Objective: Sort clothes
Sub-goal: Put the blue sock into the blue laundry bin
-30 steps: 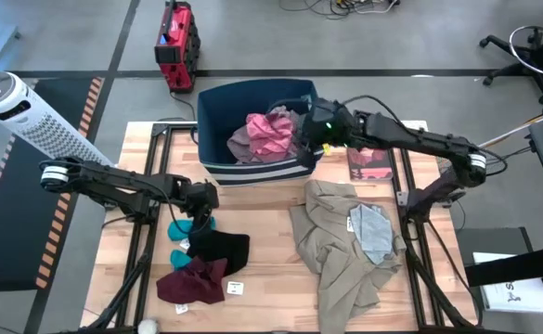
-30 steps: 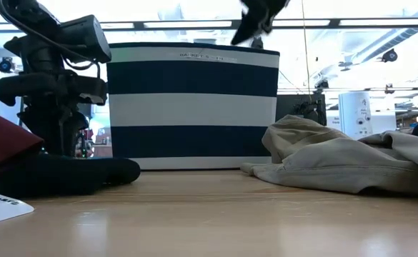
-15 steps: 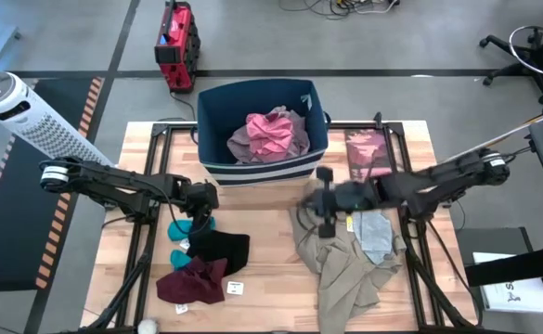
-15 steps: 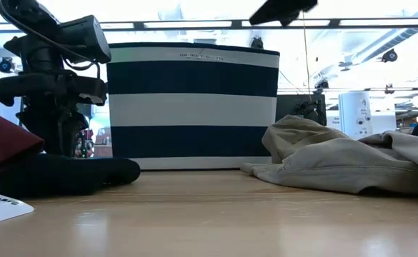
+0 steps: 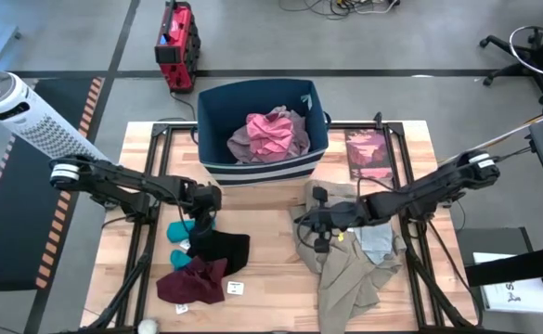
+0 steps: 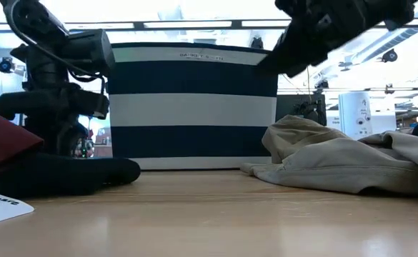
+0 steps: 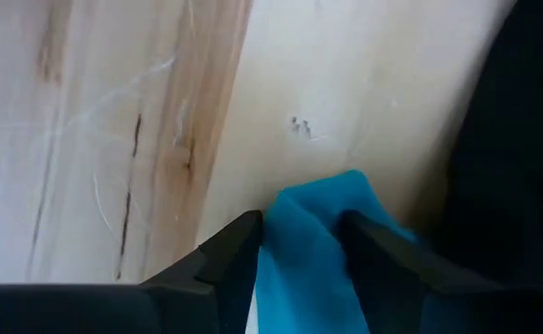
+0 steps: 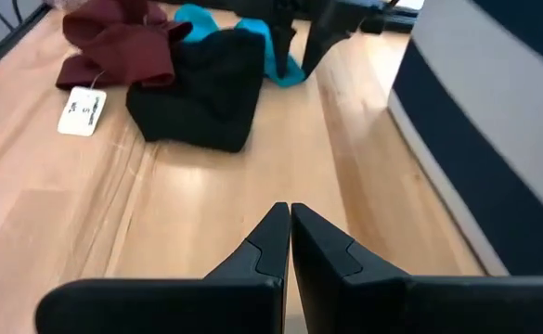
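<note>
My left gripper (image 5: 199, 219) points down at the table's left middle, partly open around the small teal piece (image 7: 310, 243), which lies beside the black piece (image 5: 221, 249). The maroon piece (image 5: 193, 282) lies nearer the front edge. My right gripper (image 8: 290, 223) is shut and empty. It hangs in the air (image 6: 273, 63) over the left edge of the khaki trousers (image 5: 345, 264), pointing toward the table's left. The pale grey piece (image 5: 378, 237) lies on the trousers. The mauve-pink shirt and a pink piece (image 5: 269, 134) lie in the navy bin (image 5: 217, 116). My left gripper has a raised fold of the teal piece (image 7: 299, 209) between its two open fingers (image 7: 229, 255), coming from above and pointing down. The rest of the teal piece (image 5: 178, 231) lies on the table, next to the black piece's edge.
The striped navy bin stands at the far middle. The reddish book (image 5: 368, 153) lies to its right. White tags (image 5: 237, 288) lie by the maroon piece. Bare wood (image 5: 271, 269) lies between the black piece and the trousers. A white fan (image 5: 30, 116) stands off the table's left.
My right gripper has swung from above the bin toward the table's near edge and come down over the left edge of the khaki trousers, now pointing toward the table's left. The clothes lie as before.
</note>
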Robot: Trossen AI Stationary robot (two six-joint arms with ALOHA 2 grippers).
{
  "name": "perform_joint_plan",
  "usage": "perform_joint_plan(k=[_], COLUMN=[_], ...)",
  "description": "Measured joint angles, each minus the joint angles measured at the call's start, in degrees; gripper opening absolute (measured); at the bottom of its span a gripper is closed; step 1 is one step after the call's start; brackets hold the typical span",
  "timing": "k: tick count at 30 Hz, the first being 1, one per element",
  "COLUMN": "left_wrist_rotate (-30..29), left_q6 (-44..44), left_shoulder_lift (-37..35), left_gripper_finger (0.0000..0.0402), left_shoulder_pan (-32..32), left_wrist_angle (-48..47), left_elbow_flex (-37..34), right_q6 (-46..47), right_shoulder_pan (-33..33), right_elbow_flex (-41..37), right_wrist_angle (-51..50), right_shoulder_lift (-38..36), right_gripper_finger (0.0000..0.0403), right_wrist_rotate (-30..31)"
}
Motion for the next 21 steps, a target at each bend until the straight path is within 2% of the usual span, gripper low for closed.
perform_joint_plan(k=[3, 7, 13, 21], left_wrist_rotate=[-1.42, -1.90, -1.70, -1.65], left_q6=[0.35, 0.95, -0.48, -0.07], left_shoulder_lift=[-0.41, -3.57, -9.86, -15.49], left_gripper_finger=[0.0100, 0.0016, 0.0004, 0.0002], left_shoulder_pan=[-0.01, 0.00, -0.11, -0.11], left_wrist_angle=[0.02, -0.94, -5.80, -9.10], left_elbow_flex=[-0.07, 0.27, 3.76, 14.33], right_q6=[-0.15, -0.69, 0.08, 0.78], right_shoulder_pan=[0.48, 0.73, 0.68, 0.71], right_elbow_flex=[-0.09, -0.11, -0.11, -0.11], right_wrist_angle=[1.16, 1.69, 0.84, 3.20], right_shoulder_lift=[0.72, 0.68, 0.55, 0.54], right_gripper_finger=[0.0000, 0.0000, 0.0000, 0.0000], right_wrist_rotate=[-0.02, -0.02, -1.19, -2.13])
